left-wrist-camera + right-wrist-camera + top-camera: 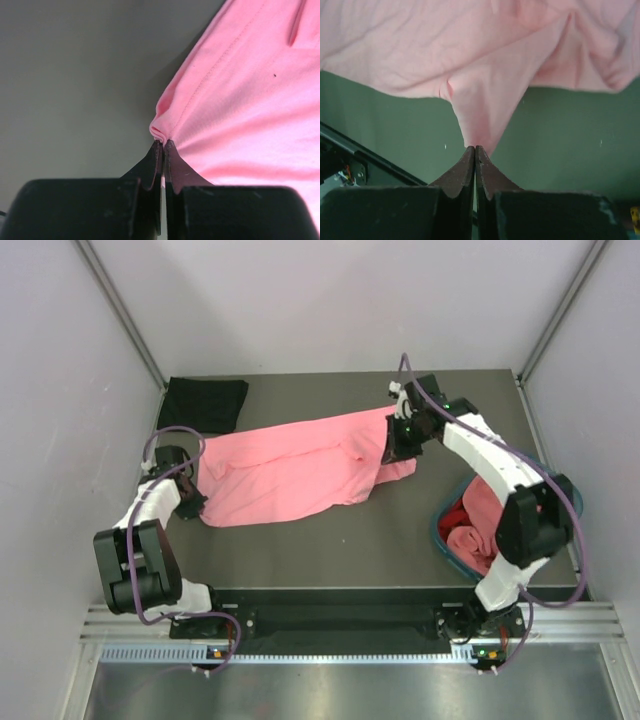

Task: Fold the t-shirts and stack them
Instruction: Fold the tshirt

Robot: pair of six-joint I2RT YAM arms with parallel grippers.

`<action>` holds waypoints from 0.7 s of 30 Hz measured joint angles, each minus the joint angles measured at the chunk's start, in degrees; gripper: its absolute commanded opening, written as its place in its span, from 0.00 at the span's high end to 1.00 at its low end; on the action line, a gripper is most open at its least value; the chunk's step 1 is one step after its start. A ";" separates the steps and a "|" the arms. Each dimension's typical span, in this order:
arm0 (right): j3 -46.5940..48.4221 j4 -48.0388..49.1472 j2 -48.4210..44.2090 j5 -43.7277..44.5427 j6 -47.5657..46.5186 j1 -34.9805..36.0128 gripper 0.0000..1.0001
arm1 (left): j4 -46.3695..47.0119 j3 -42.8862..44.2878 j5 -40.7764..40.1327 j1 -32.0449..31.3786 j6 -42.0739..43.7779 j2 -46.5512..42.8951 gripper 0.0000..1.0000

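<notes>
The left gripper [163,144] and right gripper [475,148] are both clamping the salmon t-shirt [290,470], spreading it left of the basket [437,530], not yet folded. The black t-shirt [205,403] is lying farther left, and the red t-shirt [458,512] is waiting inside.

Salmon pink t-shirt [290,475], plain; black t-shirt [205,403], plain; red t-shirt [457,513]; teal basket [438,529]; dark grey table [390,545].

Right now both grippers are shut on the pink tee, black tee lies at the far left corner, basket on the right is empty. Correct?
One thing is off: the basket is not empty. The top external view shows red cloth and pink cloth in it. The rest stands: left gripper and right gripper shut on the pink tee, black tee at the far left corner.
</notes>
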 measured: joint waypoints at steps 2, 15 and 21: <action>-3.56 -1.81 -5.03 0.72 -0.07 0.00 1.00 | -0.52 -0.02 -0.81 0.00 -0.76 -0.46 1.00; -27.76 -8.68 -26.45 3.23 1.81 0.00 1.00 | -5.20 -4.07 -5.09 0.00 -7.72 -4.70 1.00; -35.85 -9.09 -32.70 2.49 4.11 -0.04 1.00 | -8.26 -4.09 -7.58 0.00 -11.43 -4.81 1.00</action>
